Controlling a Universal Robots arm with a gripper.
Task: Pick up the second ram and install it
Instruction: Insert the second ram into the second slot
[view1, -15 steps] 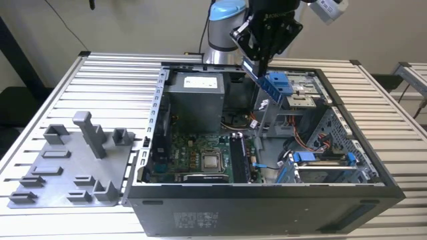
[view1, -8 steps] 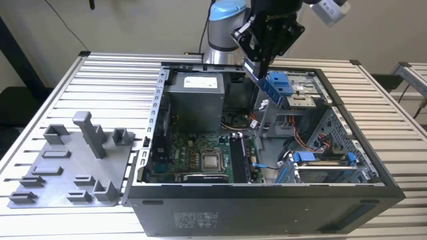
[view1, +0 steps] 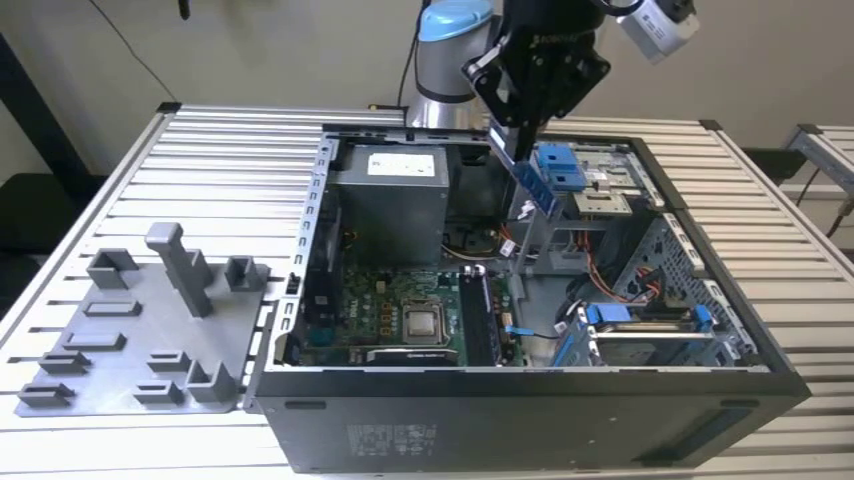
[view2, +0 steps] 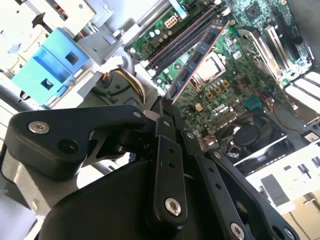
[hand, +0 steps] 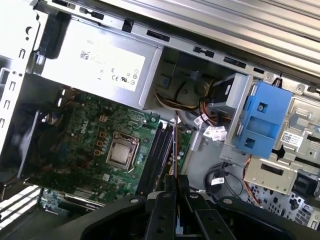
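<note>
I am in the carrying part of the job: my hand (view1: 515, 125) is clenched on the second ram (view1: 525, 180), gripping it partway along its length so the bluish board slants, one end up past my fingers and the other below. It is up in the air over the open computer case (view1: 534, 375), above the level of the case rim and touching nothing else.

In the second wrist view the second ram (view2: 197, 62) runs out from my hand (view2: 164, 111) toward the long black memory slots (view2: 182, 40) on the motherboard (view2: 235, 95). It looks roughly in line with them, but well apart from them. In the first wrist view I see the stick nearly edge-on (hand: 174, 152), beside those slots (hand: 159, 150) and next to the processor socket (hand: 120, 152).

The grey tray (view1: 134, 330) sits on the counter (view1: 227, 160) at the exterior view's left, away from my hand.

As I judge it, pickup is done and installing is not. Seating the stick calls for its long edge square to a free slot, then a straight, even press. I cannot tell from here which slot is free.
</note>
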